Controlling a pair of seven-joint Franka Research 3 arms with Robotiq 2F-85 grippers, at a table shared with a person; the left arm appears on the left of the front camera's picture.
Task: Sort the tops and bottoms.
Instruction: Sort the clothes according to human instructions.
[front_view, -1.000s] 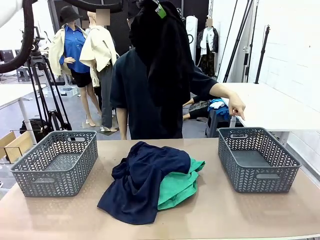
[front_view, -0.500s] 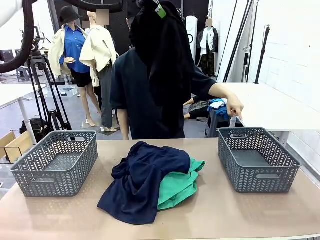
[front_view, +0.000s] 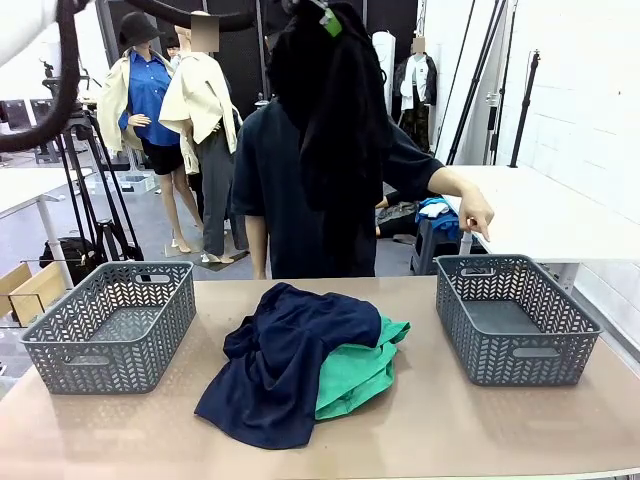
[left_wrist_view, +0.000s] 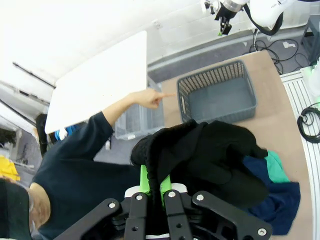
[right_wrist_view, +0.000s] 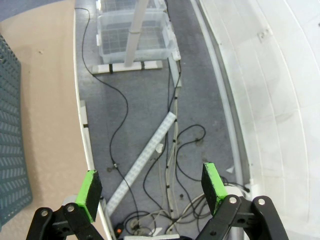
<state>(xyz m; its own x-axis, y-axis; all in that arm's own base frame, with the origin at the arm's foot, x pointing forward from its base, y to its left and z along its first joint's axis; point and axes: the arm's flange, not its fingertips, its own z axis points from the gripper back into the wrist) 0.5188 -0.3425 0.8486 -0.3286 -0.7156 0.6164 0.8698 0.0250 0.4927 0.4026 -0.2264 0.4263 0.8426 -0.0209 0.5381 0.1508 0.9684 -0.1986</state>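
High above the pile (front_view: 290, 372) of clothes, the left gripper (front_view: 323, 19) is clenched on a black garment (front_view: 335, 110). Its green pads (left_wrist_view: 144, 181) pinch a fold near the top, so the cloth hangs long and loose with its lower edge well clear of the pile. Seen from the left wrist, the garment bunches out just past the fingers and hides part of the pile beneath it.

Well off to the pile's right, past the right basket (front_view: 515, 320), the right gripper (right_wrist_view: 152, 192) has its jaws spread wide with nothing between them. It points down at the floor beside the table edge, where cables (right_wrist_view: 150, 150) trail about and a clear bin (right_wrist_view: 135, 30) sits farther off.

The pile lies at the middle of the table (front_view: 450, 430). It is a navy garment (front_view: 280, 360) draped over a green garment (front_view: 360, 372), with the green showing only along the pile's right side. To the left of the pile stands the left basket (front_view: 110, 325), and to the right stands the right basket. Both are grey with lattice walls, and both are set apart from the pile.

Beyond the pile, at the far side, a person (front_view: 275, 190) in a dark top stands partly hidden behind the hanging black garment. One arm reaches out to the pile's right, and the hand (front_view: 475, 213) has a finger pointing down just above the right basket's far rim.
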